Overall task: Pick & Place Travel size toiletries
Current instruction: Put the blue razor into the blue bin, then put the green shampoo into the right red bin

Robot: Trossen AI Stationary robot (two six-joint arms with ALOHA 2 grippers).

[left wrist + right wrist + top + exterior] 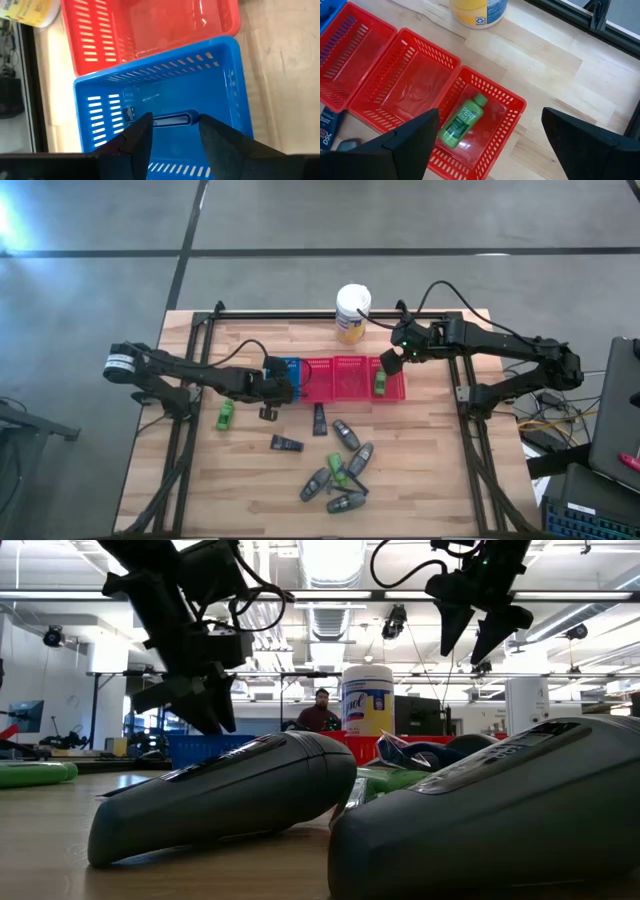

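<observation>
Two hands are at baskets on the wooden surface (200, 480), left hand (172, 131) opening down in one by a thin stick (170, 120), right hand (487, 135) hanging open above a green bottle (462, 120); only the low view shows a person (320, 712) in the room.

A row of baskets (345, 377) is sitting mid-frame, the canister (352, 313) just above it. One bottle (381, 383) is lying in the rightmost basket; loose toiletries (340, 470) are clustering at lower centre.
</observation>
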